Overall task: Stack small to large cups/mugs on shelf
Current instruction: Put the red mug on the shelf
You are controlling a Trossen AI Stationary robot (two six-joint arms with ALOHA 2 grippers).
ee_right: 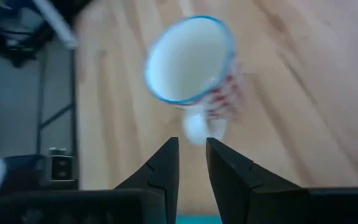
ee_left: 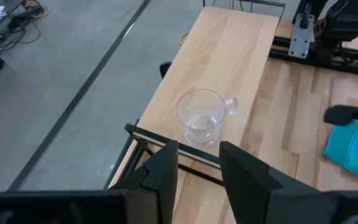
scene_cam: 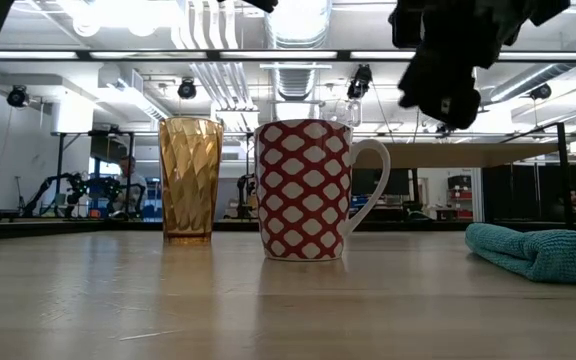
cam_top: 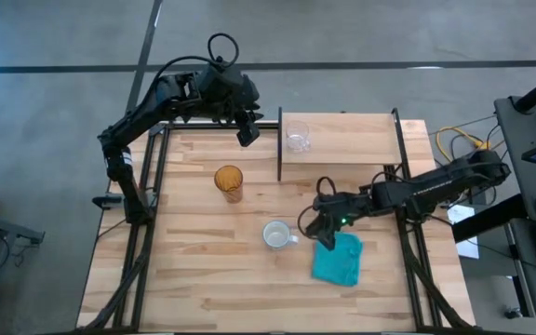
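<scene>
Approaching the mug (cam_top: pixel 274 234) handle with right gripper (cam_top: pixel 311 226) narrowly parted, empty; next, closing on handle, lifting toward shelf (cam_top: pixel 361 140).

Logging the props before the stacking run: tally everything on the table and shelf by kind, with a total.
Clear glass cup, on the shelf: 1
Red-and-white patterned mug: 1
Amber tumbler: 1
Teal cloth: 1
Total: 4

You see even, bright indoor light; ceiling lamps (scene_cam: pixel 118 12) glare white in the low view. The mug (ee_right: pixel 191 62) in the right wrist view is smeared by blur.
</scene>
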